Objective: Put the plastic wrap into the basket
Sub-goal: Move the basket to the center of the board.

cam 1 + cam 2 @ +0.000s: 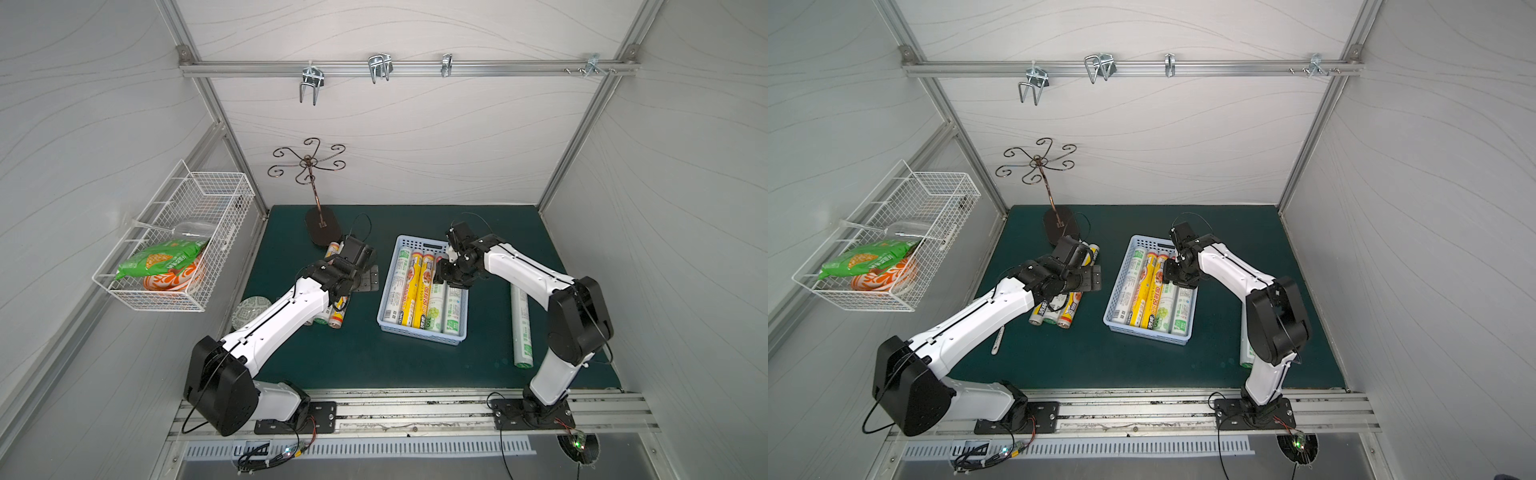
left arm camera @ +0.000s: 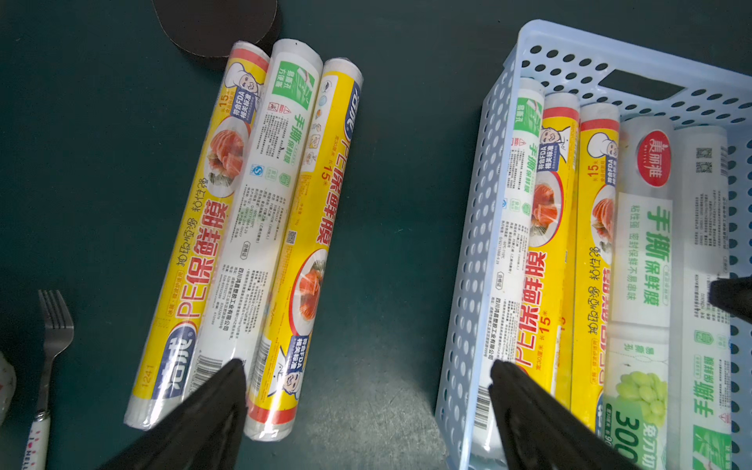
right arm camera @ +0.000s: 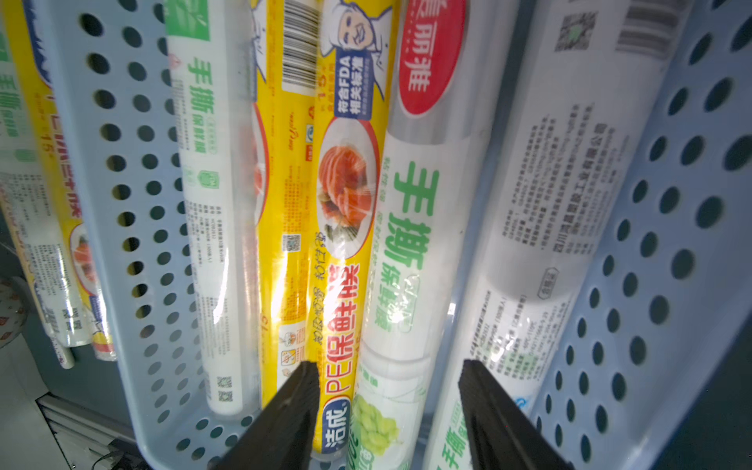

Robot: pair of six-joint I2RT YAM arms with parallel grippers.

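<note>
Left end effector (image 2: 366, 363) beside, right end effector (image 3: 387, 363) over light-blue perforated plastic basket (image 2: 474, 244), both open, empty; slim yellow-and-white plastic wrap rolls (image 2: 252, 228) look light, stiff, slick: grip mid-length.

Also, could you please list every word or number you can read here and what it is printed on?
"PE保鲜膜": yellow roll on the mat.
"1241": same roll's end.
"手撕保鲜膜": white-and-green roll in the blue basket.
"美丽雅": its red oval.
"300": its grape end.
"洁成": yellow basket roll, blue logo.
"符合FDA相关标准": same roll.
Fine print, barcode digits: too small.
</note>
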